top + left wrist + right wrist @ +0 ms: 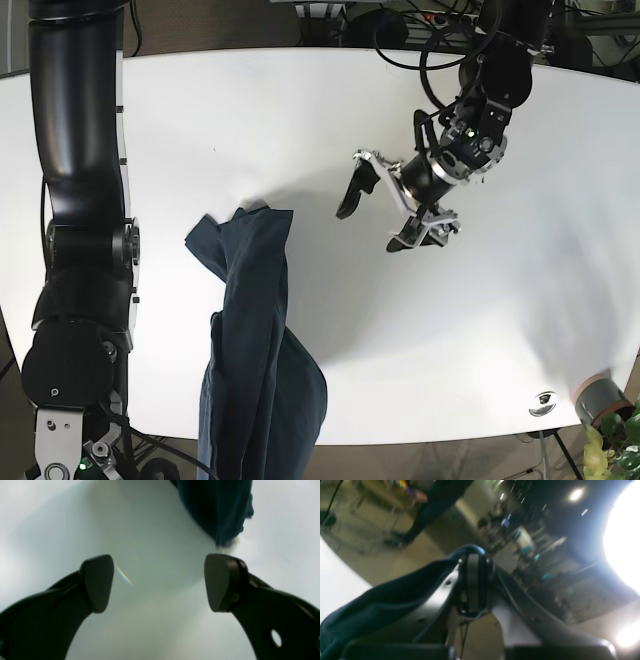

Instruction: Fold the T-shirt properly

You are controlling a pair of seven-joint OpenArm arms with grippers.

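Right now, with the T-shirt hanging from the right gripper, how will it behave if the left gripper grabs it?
Likely floppy: the T-shirt hangs bunched in a narrow, creased strip. It may swing, since it hangs from the right gripper. The left gripper is open and apart from it.

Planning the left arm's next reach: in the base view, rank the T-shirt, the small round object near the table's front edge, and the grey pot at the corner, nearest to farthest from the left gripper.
From the left gripper, open over bare table:
1. T-shirt, toward the view's left, hanging from the right gripper.
2. Small round object, front right on the table.
3. Grey pot, just beyond it at the right corner.
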